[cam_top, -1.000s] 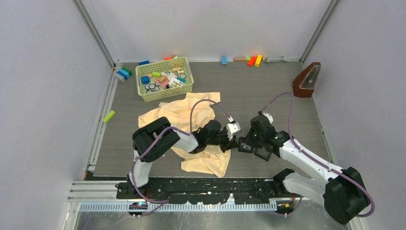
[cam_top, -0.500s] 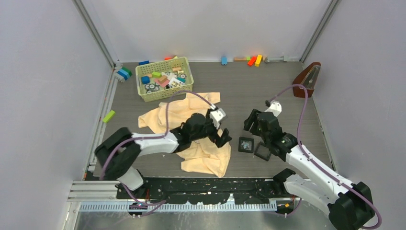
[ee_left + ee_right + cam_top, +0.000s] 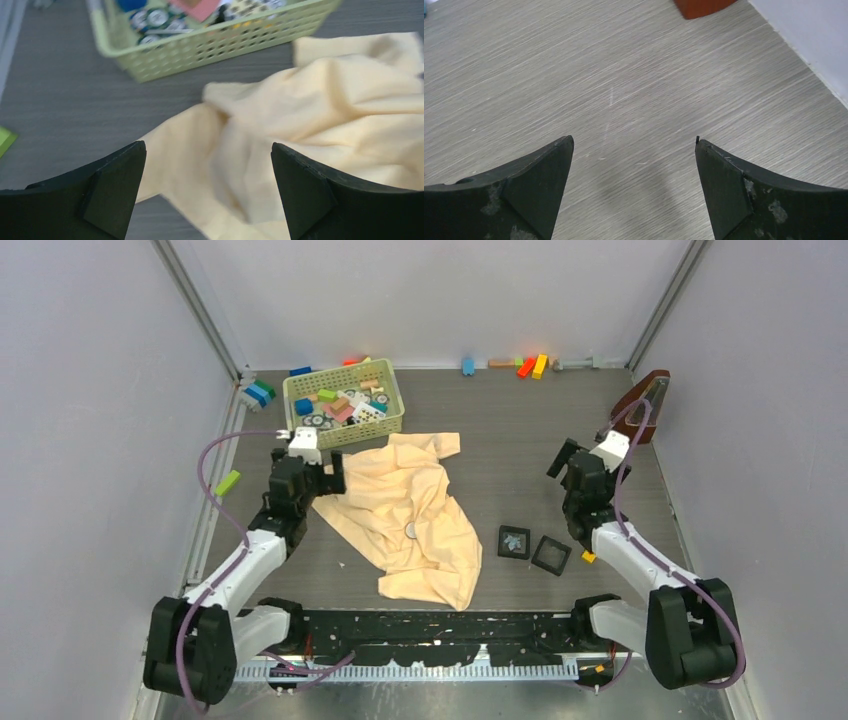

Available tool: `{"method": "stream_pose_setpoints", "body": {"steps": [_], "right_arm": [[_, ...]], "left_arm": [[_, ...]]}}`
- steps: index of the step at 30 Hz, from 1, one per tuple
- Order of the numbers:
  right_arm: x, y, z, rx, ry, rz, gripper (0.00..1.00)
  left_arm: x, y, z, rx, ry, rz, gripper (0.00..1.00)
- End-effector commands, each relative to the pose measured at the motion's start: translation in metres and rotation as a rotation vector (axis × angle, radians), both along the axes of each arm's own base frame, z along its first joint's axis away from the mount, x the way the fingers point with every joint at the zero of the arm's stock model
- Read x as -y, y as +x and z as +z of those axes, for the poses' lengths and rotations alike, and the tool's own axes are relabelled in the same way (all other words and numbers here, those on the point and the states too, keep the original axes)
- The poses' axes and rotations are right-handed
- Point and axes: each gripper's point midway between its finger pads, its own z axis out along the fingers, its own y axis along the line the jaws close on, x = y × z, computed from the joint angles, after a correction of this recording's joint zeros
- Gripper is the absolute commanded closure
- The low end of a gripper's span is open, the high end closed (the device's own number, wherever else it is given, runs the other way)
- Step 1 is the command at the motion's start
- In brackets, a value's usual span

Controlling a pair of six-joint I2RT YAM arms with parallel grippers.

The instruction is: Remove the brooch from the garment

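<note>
The pale orange garment lies crumpled mid-table, with a flat round grey disc on it. The brooch is a small silvery glint inside the left of two black square trays, to the right of the cloth. My left gripper is open at the garment's far-left edge, near the basket, with nothing between its fingers. In the left wrist view, the left gripper hovers over the garment. My right gripper is open and empty, back right of the trays. The right wrist view shows bare table under the right gripper.
A green basket of coloured blocks stands at the back left, seen close in the left wrist view as basket. A brown metronome stands at the back right. Loose blocks lie along the far wall, a green block at left.
Both grippers have opened and pulled away from the middle, the left toward the basket, the right toward the back right. The tray with the brooch now lies uncovered.
</note>
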Motion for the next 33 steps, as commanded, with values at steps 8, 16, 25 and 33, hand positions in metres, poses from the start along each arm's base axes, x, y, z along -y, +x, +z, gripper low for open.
{"method": "stream_pose_setpoints", "body": {"steps": [8, 16, 25, 33], "right_arm": [[0.026, 0.017, -0.018, 0.211, -0.140, 0.056, 0.08], [0.032, 0.043, -0.055, 0.129, -0.093, 0.092, 0.07], [0.034, 0.043, -0.056, 0.120, -0.090, 0.089, 0.00], [0.034, 0.043, -0.056, 0.121, -0.088, 0.090, 0.00]], "left_arm": [[-0.088, 0.027, -0.058, 0.055, -0.013, 0.265, 0.00], [-0.091, 0.042, -0.078, 0.146, -0.006, 0.237, 0.02], [-0.068, 0.046, -0.089, 0.041, 0.023, 0.092, 0.00], [-0.064, 0.047, -0.087, 0.049, 0.026, 0.068, 0.00]]}}
